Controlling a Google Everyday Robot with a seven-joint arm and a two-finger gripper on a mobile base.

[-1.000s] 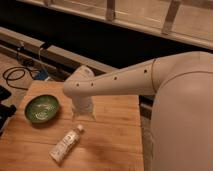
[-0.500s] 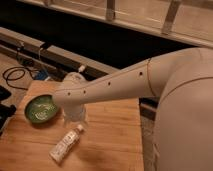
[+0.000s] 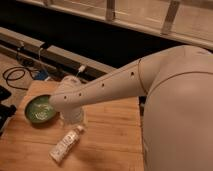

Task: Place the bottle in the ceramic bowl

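Note:
The clear plastic bottle (image 3: 66,145) with a whitish label lies on its side on the wooden table (image 3: 110,140), cap end pointing up-right toward the arm. The green ceramic bowl (image 3: 40,110) with a dark rim stands on the table to the upper left of the bottle and holds nothing. My gripper (image 3: 72,117) hangs from the white arm just above the bottle's cap end and right of the bowl. The wrist partly covers the fingers.
The white arm (image 3: 115,82) reaches in from the right across the table's back half. A dark rail (image 3: 55,55) and black cables (image 3: 17,75) lie behind the table's left end. The table's left edge is close beside the bowl.
The arm has stretched further left, bringing the gripper toward the bottle's cap end. The bottle and the bowl have not moved.

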